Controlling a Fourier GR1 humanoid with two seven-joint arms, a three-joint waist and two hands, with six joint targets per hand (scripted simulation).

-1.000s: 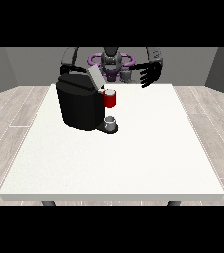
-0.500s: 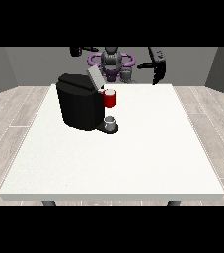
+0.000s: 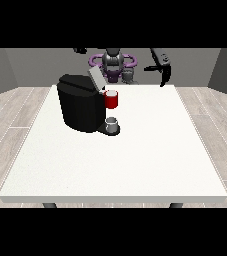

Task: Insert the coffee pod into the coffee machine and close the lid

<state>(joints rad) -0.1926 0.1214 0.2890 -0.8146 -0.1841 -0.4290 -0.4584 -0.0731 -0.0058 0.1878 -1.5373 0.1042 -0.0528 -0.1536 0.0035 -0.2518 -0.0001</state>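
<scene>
The black coffee machine (image 3: 82, 107) stands on the white surface (image 3: 135, 155), lid (image 3: 95, 77) raised, a red thing at the machine (image 3: 112, 99), while the robot hand at the view's right (image 3: 163, 70) hangs raised with fingers straight, and the fingers of the robot hand at the view's left (image 3: 80, 50) cannot be told

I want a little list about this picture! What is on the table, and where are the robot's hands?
table: large white table
coffee machine: black coffee machine on the table's far left part
lid: grey lid, tilted up and open
red thing: a red thing at the machine, on its front
grey thing: a grey thing on the machine's base, below the red thing
hand at the view's right: raised above the far edge, holding nothing
hand at the view's left: high up, barely showing
</scene>
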